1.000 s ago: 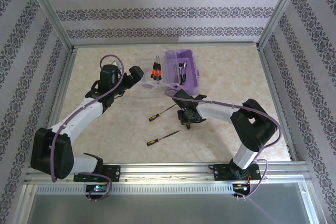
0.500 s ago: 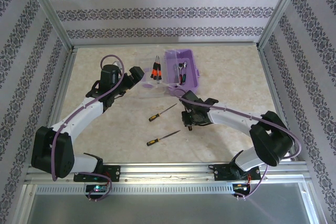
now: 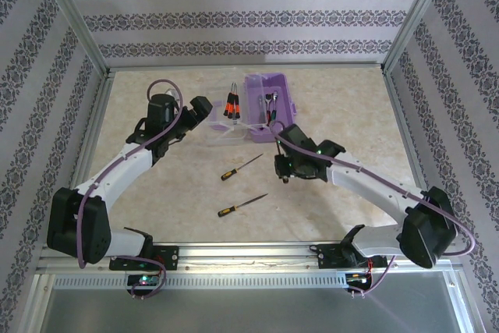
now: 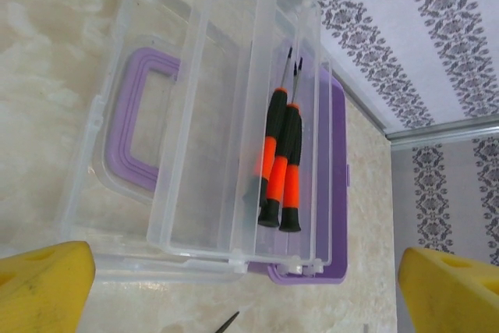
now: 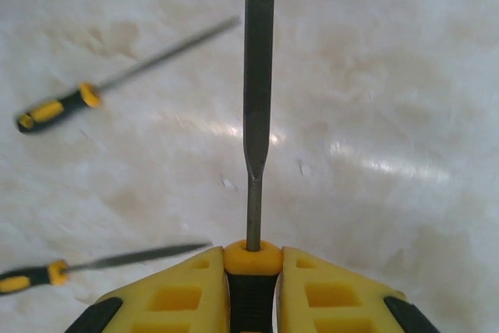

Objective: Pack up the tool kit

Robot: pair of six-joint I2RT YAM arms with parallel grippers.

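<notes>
Right gripper: the right gripper [image 5: 253, 271] was clamped on the collar of a yellow-handled tool [image 5: 259, 99], shaft pointing straight out ahead; the tool hung clear above the table [image 3: 351, 115]; in the top view this gripper [image 3: 282, 169] sat just near of the purple case [image 3: 290, 115].
Held tool: probably a flat screwdriver or a file; the wrist view was too close to tell.
Change: over the last second the right arm's elbow swung out toward the near right corner, and its gripper edged a little nearer the case.
Left gripper: the left gripper [image 4: 245, 290] stood with fingers wide apart, holding nothing, hovering at the left side of the clear tray [image 4: 203, 115].
Tray: three orange screwdrivers [image 4: 282, 157] lay side by side in its right-hand channel; the other channels were bare.
Loose: the upper loose screwdriver [image 3: 240, 168] and the lower loose screwdriver [image 3: 242, 204] had not shifted.
Meaning: one tool appeared to be in transit to the kit; two more were left to fetch, so packing seemed roughly midway.
</notes>
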